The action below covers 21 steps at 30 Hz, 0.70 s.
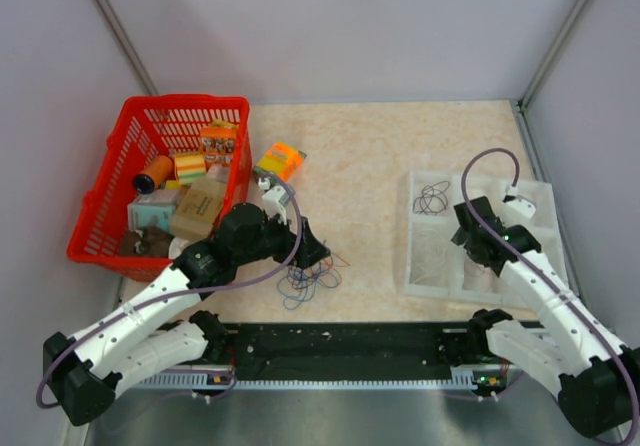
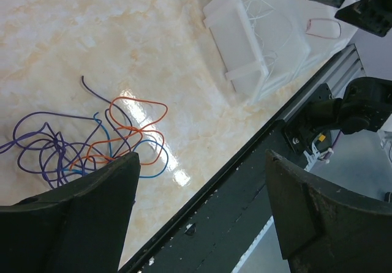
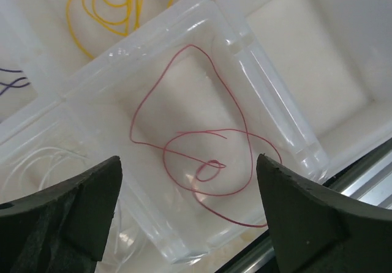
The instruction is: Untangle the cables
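The tangled cables [image 2: 92, 138] lie on the counter [image 2: 122, 34], lower left of the left wrist view: purple, orange and blue loops crossing. The left hand [image 2: 202, 163] hangs open just above them, empty. The right hand [image 3: 188, 163] is open too, over a red wire [image 3: 184, 144] in the tray [image 3: 275, 95]. The wire looks weightless, limp, springy and slippery; it is probably best pinched at an outer loop or free end and pulled gently.
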Available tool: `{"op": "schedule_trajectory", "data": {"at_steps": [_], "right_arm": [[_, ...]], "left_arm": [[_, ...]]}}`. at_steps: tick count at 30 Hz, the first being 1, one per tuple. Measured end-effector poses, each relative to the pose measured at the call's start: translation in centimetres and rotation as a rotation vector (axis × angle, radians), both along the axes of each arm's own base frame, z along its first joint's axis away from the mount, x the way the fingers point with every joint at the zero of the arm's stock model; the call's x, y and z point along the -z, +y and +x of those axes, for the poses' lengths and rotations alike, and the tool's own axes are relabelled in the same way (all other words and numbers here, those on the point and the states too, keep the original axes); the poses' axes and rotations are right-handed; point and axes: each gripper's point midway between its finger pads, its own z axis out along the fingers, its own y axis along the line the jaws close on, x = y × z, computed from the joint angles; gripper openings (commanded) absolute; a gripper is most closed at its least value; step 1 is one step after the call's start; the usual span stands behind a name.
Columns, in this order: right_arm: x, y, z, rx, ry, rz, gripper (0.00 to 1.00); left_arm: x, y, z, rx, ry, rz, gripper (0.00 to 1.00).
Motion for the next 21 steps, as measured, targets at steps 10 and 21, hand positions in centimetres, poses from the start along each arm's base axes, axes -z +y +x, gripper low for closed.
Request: {"op": "schedule_trajectory", "data": {"at_steps": [10,21], "right_arm": [[-11.0,9.5,2.1,-0.470,-0.265,0.107,0.98],[0.3,28.6,-1.0,-1.156,0.002,0.502,0.63]], "left_arm": [[2.1,1.8,1.4,-0.149,0.014,0.054,0.77],[0.0,5.5,1.5,-0.321,-0.069,-0.003,0.71]]}}
